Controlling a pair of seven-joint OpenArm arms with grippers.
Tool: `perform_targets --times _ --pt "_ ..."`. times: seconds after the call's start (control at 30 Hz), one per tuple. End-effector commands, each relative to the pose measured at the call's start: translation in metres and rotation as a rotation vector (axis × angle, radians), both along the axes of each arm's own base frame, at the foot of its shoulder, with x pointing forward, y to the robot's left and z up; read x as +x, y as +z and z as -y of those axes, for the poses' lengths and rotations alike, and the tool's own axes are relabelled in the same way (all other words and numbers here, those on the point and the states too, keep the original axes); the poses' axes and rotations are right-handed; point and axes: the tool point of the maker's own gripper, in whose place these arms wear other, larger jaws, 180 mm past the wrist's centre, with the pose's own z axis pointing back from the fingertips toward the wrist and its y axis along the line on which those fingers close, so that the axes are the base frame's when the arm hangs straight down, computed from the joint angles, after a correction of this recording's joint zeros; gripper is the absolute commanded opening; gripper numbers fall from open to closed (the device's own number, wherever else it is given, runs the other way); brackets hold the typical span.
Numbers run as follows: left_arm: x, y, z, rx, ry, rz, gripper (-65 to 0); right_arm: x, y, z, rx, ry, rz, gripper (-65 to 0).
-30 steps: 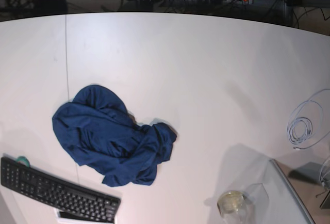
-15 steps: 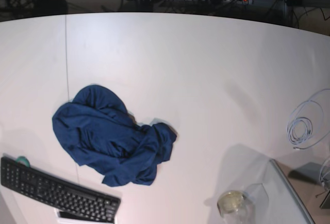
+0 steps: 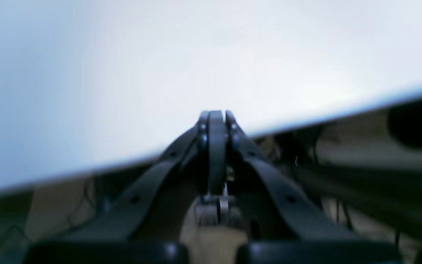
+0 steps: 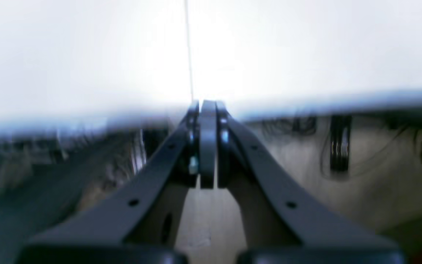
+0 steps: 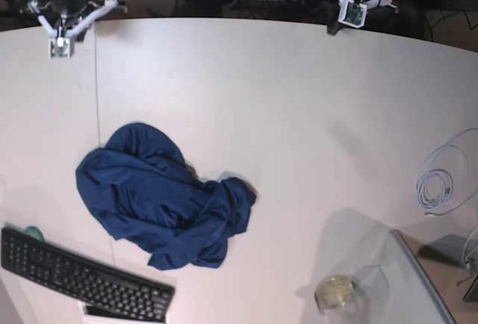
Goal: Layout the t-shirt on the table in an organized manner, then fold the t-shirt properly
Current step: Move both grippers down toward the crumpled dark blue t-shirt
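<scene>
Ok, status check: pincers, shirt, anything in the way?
Left pincer and right pincer shut, empty, at table's far edge. T-shirt crumpled, untouched. Keyboard lies beside it.

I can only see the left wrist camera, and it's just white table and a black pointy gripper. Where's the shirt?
Observer: The t-shirt is lying crumpled in a heap on the table, far from your left gripper.
Operator: Is anything holding it?
Observer: No. The right gripper is shut and empty, up at the table's far edge.
Operator: Is there other stuff on the table?
Observer: Yes, a black keyboard sits beside the shirt, at the near edge.
</scene>
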Motion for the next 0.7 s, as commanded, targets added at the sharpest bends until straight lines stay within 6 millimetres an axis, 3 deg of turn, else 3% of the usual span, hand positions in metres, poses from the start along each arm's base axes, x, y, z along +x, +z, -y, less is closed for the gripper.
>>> perform_targets --times 0.0,0.1,0.2,0.37,0.5,0.67 --pt "0.017 0.015 0.007 -0.024 0.021 0.076 -65.0 0.015 0.009 0.006 -0.024 0.020 0.034 -65.0" --pt "0.056 0.028 0.019 -0.066 0.063 0.169 -65.0 0.065 0.025 0.012 -0.042 0.043 0.096 -64.2" --pt "0.086 0.024 0.030 -0.098 0.106 0.158 -65.0 0.124 0.041 0.004 -0.029 0.141 0.151 -60.6" --pt "0.134 0.017 0.046 -0.133 0.151 0.063 -65.0 0.207 0.040 0.012 0.008 0.242 0.136 -45.3" --pt "0.157 0.028 0.050 -0.146 0.153 0.085 -65.0 0.262 0.034 0.034 0.047 0.237 0.130 -32.0" --pt "0.160 0.030 0.047 -0.144 0.162 0.091 -65.0 0.315 0.019 0.059 0.132 0.183 0.158 -25.1"
